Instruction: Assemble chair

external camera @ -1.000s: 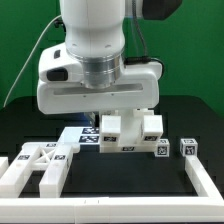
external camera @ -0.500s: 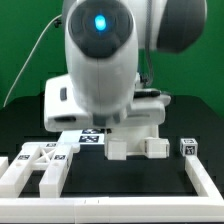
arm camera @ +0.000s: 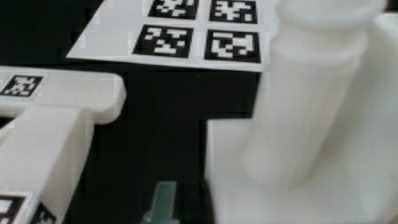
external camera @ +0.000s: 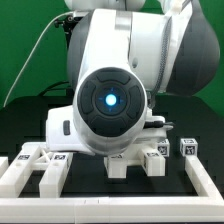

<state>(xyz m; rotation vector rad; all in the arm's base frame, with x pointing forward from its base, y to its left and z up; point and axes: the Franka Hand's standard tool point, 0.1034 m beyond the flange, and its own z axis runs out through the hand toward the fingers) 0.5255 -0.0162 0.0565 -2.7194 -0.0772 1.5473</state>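
In the exterior view the arm's wrist housing [external camera: 110,100] fills the middle and hides my gripper. Just below it my gripper holds a white chair part with posts [external camera: 135,163] above the black table. More chair parts with square tags [external camera: 30,165] lie at the exterior view's left, and a small tagged post [external camera: 188,147] stands at the right. In the wrist view my gripper [arm camera: 166,204] shows as one narrow grey tip, closed on the white chair part. The tall white part [arm camera: 302,130] rises close beside it. A tagged flat part [arm camera: 54,95] lies on the other side.
The marker board [arm camera: 187,30] lies flat on the black table beyond the parts. A thin white border frame [external camera: 205,180] runs along the exterior view's right and front edges. A green backdrop stands behind the arm.
The arm has swung down and toward the camera, so its housing now covers most of the scene. The white part under it shows lower and nearer in the exterior view.
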